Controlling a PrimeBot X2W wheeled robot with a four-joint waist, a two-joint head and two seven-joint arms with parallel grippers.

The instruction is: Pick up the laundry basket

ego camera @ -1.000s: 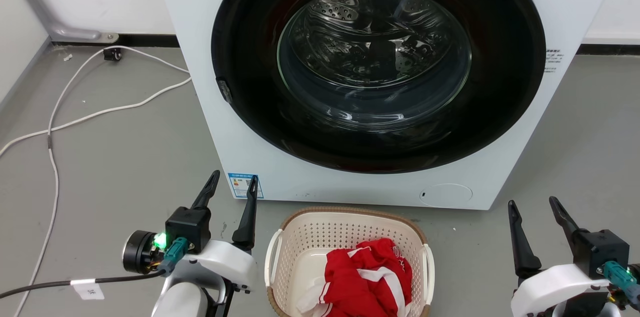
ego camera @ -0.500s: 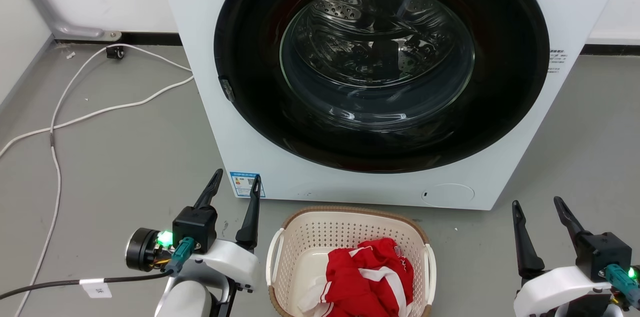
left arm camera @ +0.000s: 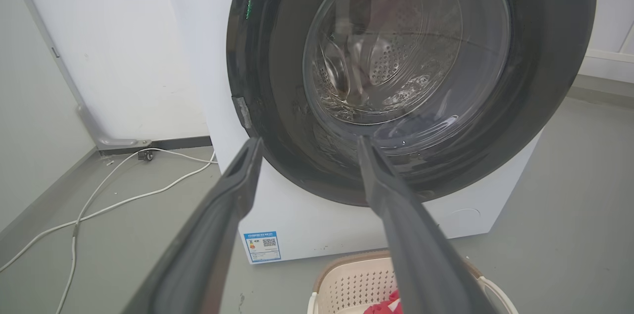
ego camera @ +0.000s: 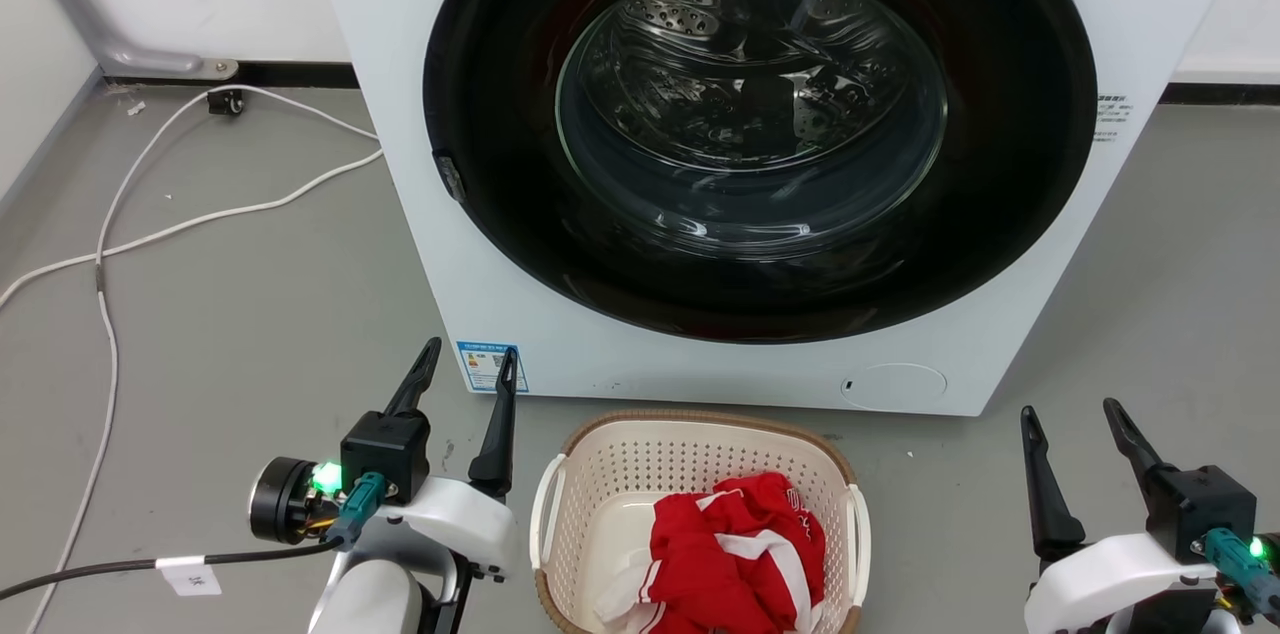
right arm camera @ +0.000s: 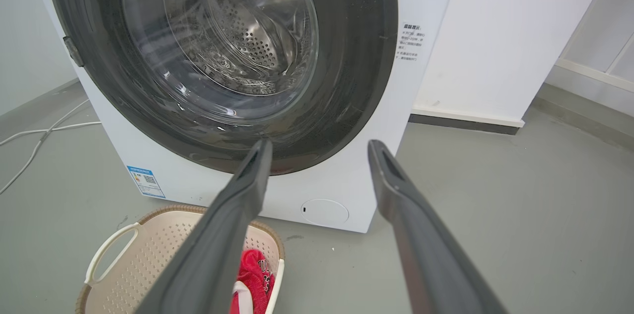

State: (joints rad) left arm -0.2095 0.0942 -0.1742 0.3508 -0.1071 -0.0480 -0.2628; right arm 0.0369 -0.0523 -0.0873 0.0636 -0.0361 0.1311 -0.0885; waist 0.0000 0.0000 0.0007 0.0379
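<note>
The laundry basket, cream with small holes, a brown rim and white side handles, stands on the grey floor at the bottom centre of the head view, just in front of the washing machine. A red and white garment lies inside it. My left gripper is open and empty, hanging to the left of the basket. To the basket's right my right gripper is open and empty too. The left wrist view catches the basket under my left gripper. In the right wrist view the basket lies low and left of my right gripper.
A white front-loading washing machine with its round dark door shut stands right behind the basket. White cables trail over the floor at the left, near the wall. Bare grey floor lies to the right of the machine.
The head view has shifted slightly. Both grippers stay open beside the basket, and the basket has not moved.
</note>
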